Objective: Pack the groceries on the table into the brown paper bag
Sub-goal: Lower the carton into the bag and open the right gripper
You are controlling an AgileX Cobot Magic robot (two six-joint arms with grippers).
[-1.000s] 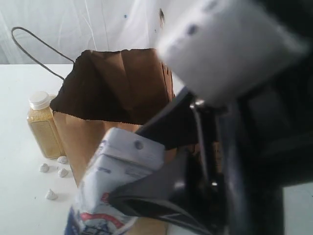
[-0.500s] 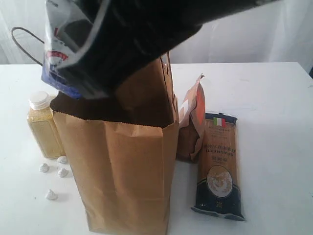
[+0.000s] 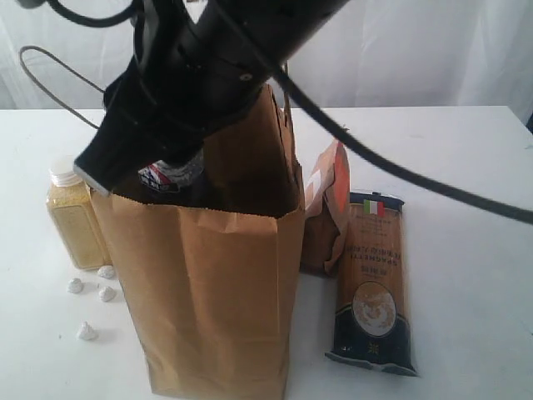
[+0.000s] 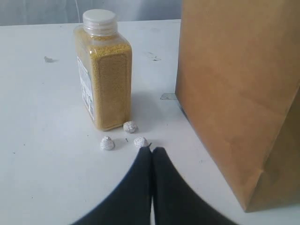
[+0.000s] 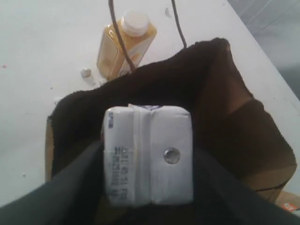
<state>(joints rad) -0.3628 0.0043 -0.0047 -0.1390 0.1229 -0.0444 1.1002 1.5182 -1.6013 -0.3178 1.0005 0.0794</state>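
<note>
The brown paper bag (image 3: pixel 212 275) stands open on the white table (image 3: pixel 466 183). My right gripper (image 5: pixel 147 159) is shut on the small white-blue carton (image 5: pixel 147 154), holding it in the bag's dark mouth (image 5: pixel 220 112); in the exterior view the carton (image 3: pixel 171 175) shows just at the rim under the black arm. The yellow-grain bottle (image 3: pixel 73 217) stands left of the bag. A brown orange-labelled pouch (image 3: pixel 326 208) and the dark-blue spaghetti packet (image 3: pixel 372 283) lie to the bag's right. My left gripper (image 4: pixel 152 151) is shut and empty, low over the table near the bottle (image 4: pixel 104 70).
Several small white foil-wrapped sweets (image 3: pixel 92 287) lie on the table beside the bottle; one (image 4: pixel 140 142) is just ahead of the left fingertips. The bag's cord handle (image 3: pixel 50 71) loops out at the back left. A black cable (image 3: pixel 400 171) crosses above the pouch.
The right arm has swung from in front of the camera to over the bag and lowered the carton into its mouth. The other items stayed put.
</note>
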